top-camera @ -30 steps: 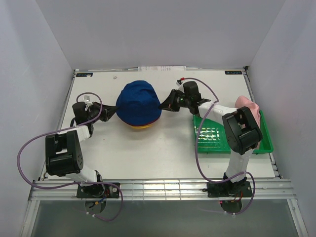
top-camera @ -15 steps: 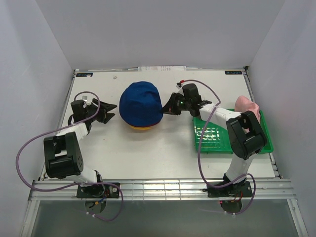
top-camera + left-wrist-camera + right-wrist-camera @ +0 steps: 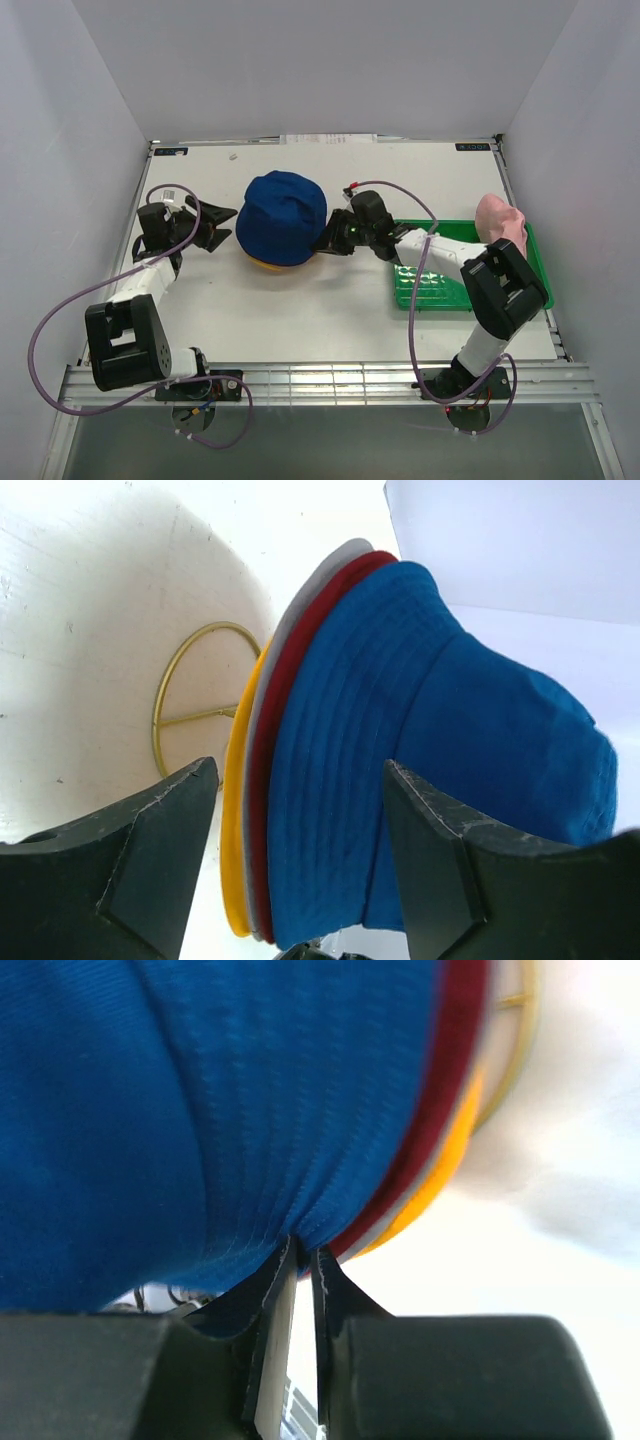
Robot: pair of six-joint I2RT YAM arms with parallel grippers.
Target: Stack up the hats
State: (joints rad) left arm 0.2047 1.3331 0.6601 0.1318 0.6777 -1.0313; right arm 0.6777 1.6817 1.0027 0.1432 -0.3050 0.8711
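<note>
The blue hat (image 3: 282,215) tops a pile of four on the table (image 3: 300,330), left of centre and toward the far edge. Under its brim lie the dark red hat (image 3: 455,1040), then the grey hat (image 3: 253,800), with the yellow hat (image 3: 445,1175) at the bottom. Beneath the pile, the ring of a gold wire stand (image 3: 195,718) shows against the white top. The left gripper (image 3: 228,226) sits just beside the pile on its left, level with the brims. Its jaws are spread wide with nothing between them, and they frame the stacked edges without touching them. The right gripper (image 3: 322,247) reaches in from the other side with its jaws drawn almost together, only a thin slit between them. Its tips meet the edge of the blue brim, and cloth is pinched there. The pink hat (image 3: 500,218) lies well apart near the right edge of the table. It lies at the far right corner of the green tray (image 3: 440,290).
</note>
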